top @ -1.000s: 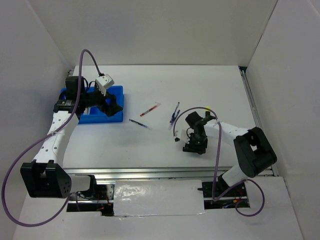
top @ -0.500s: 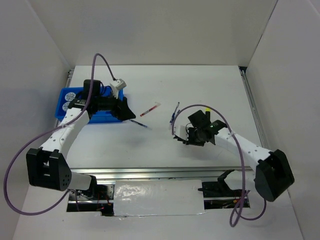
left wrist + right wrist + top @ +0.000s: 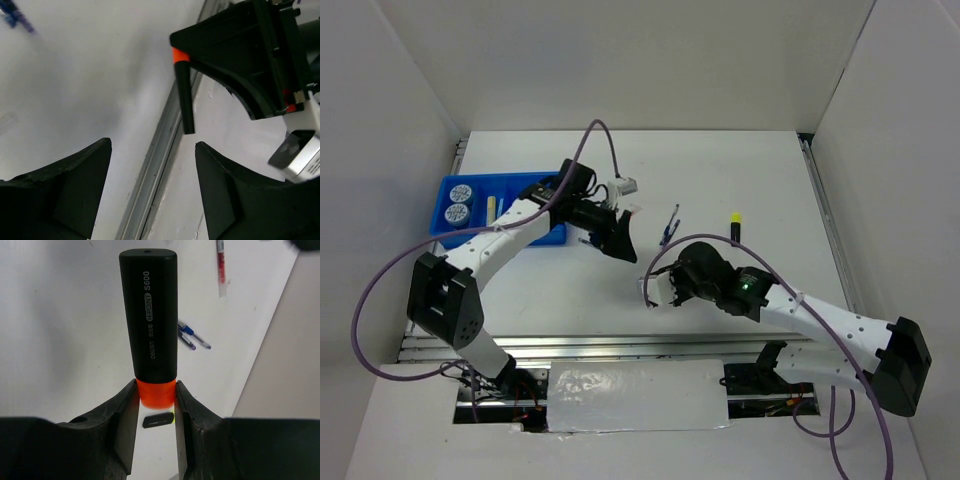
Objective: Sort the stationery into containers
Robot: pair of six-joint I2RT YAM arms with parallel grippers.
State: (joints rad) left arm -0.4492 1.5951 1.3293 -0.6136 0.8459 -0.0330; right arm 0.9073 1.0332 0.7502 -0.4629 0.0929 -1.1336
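Observation:
My right gripper (image 3: 156,396) is shut on the orange cap of a black highlighter (image 3: 150,315), held above the table near the front middle (image 3: 652,290). It also shows in the left wrist view (image 3: 184,90). My left gripper (image 3: 618,240) (image 3: 152,150) is open and empty, just left of the right gripper. A red pen (image 3: 220,265), blue and purple pens (image 3: 669,226) and a yellow-capped highlighter (image 3: 734,221) lie on the table. The blue tray (image 3: 525,232) at the left holds two round pots (image 3: 457,201) and a cream bar (image 3: 492,208).
White walls close in the table on three sides. A metal rail (image 3: 620,345) runs along the near edge. The left arm's purple cable (image 3: 590,140) loops above the table's middle.
My left arm has swung right from over the tray to the table's middle, uncovering the tray. My right arm has moved left and farther back with the highlighter.

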